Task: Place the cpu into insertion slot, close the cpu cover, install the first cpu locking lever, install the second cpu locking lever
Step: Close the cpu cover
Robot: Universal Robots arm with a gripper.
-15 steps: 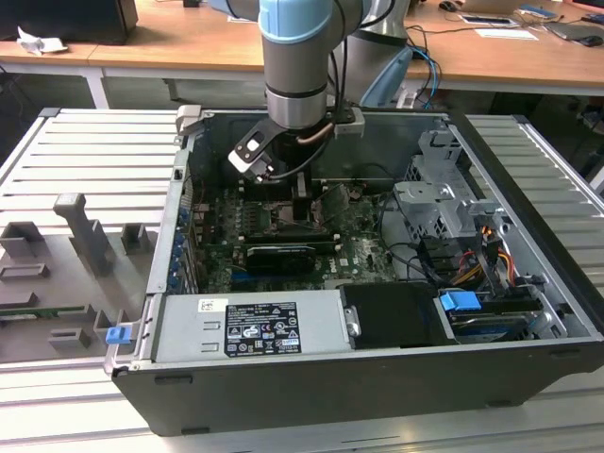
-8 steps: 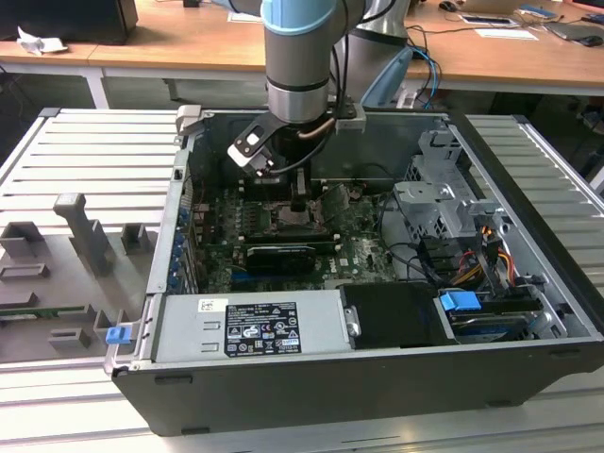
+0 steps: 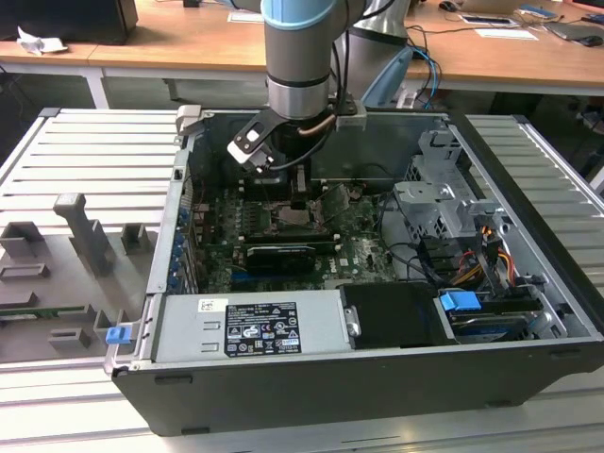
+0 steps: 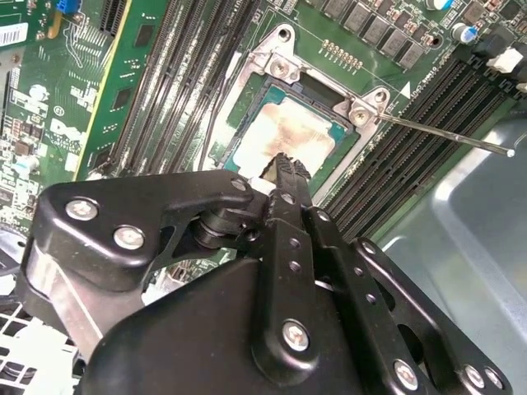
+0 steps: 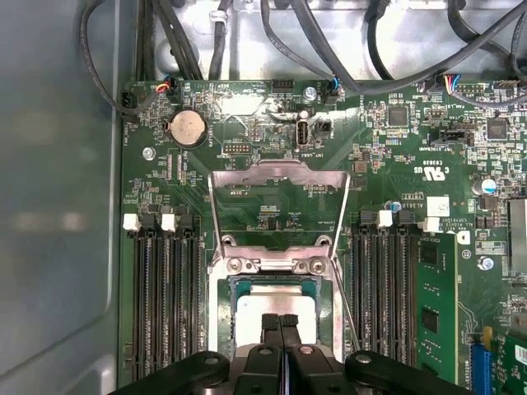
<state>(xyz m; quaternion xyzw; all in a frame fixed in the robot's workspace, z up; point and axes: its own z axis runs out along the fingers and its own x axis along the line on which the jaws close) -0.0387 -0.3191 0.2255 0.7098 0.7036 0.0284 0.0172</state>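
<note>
Cpu (image 5: 276,303) sits in the insertion slot (image 5: 224,314), cpu cover (image 5: 278,170) raised behind it; the tool (image 5: 280,321), closed and empty, is over the cpu.

A: Where does the exterior view stand?
B: High and well back, looking down into the open computer case (image 3: 377,387).
A: And the wrist cameras?
B: Close above the motherboard (image 5: 395,164), facing down past the gripper (image 5: 280,321); the cpu (image 5: 254,309) shows in both wrist views.

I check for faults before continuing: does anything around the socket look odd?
Yes. The cpu, lying in the insertion slot, has a brown, uneven stain across its pale metal face in the second wrist view. Nothing else stands out.
</note>
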